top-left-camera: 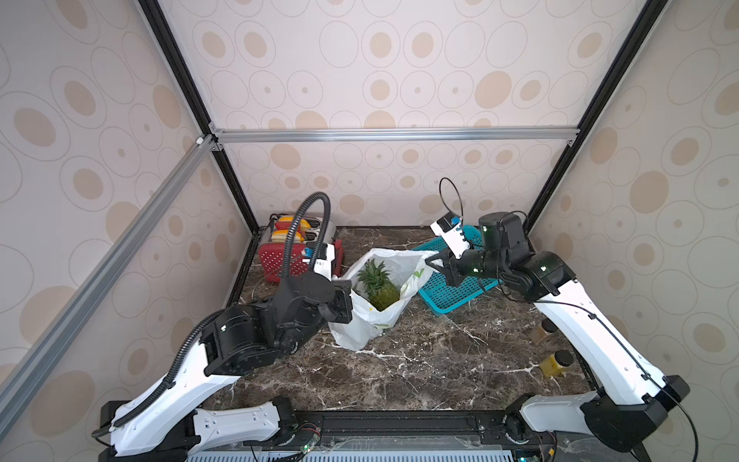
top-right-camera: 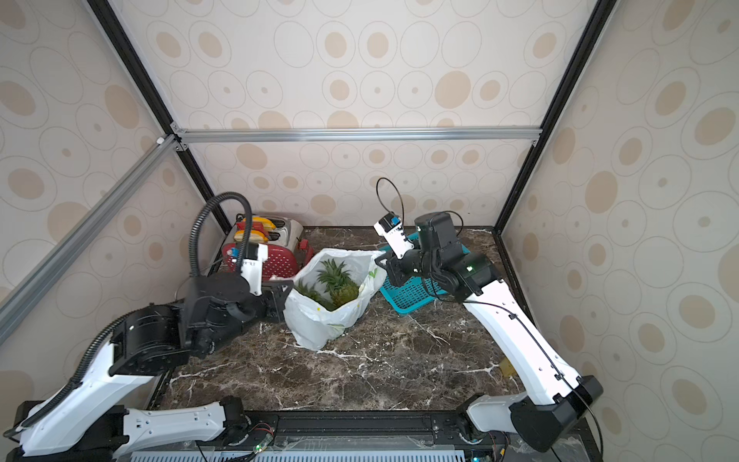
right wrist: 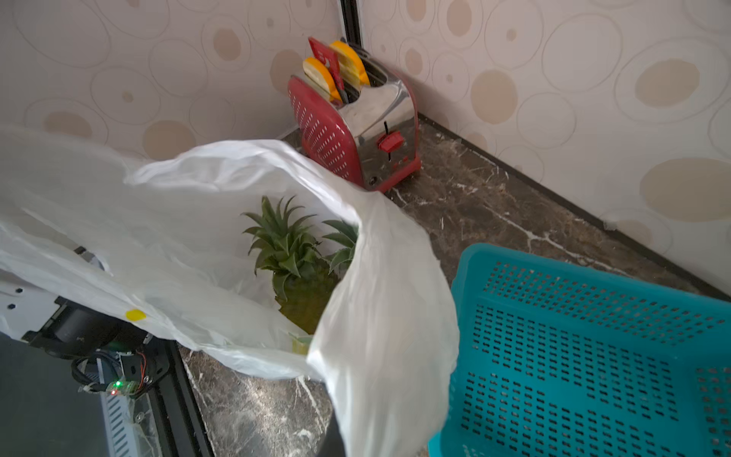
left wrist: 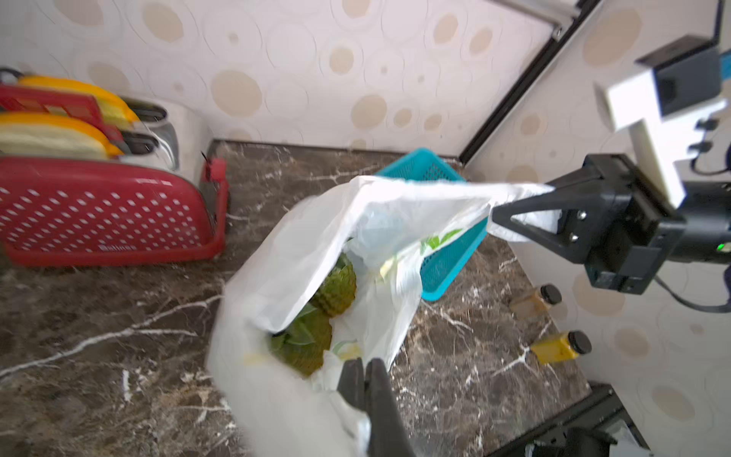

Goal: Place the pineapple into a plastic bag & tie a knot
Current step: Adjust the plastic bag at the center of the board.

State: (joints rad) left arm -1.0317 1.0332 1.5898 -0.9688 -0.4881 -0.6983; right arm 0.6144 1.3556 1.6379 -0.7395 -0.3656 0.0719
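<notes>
Left arm and right arm lean in from the near edge in both top views. Between them on the counter stands the bag, mouth gaping, with the pineapple upright inside, crown up. Left gripper is pinched together on the bag's left rim. Right gripper is clamped on the opposite rim, above the basket. Toaster sits in the far-left corner, and two bottles lie by the right wall.

Over to the left wrist view: the left gripper has its fingers pressed together with bag film caught between them. The rim runs taut across to the right gripper, which is closed on a bunched strip of the bag. The pineapple shows deep in the bag, with the basket just behind.

Right wrist view now: bag film fills the near side and hides that gripper's tips. The pineapple's crown pokes up inside, a second tuft of leaves just beside it. Basket sits just beside the bag, toaster beyond.
</notes>
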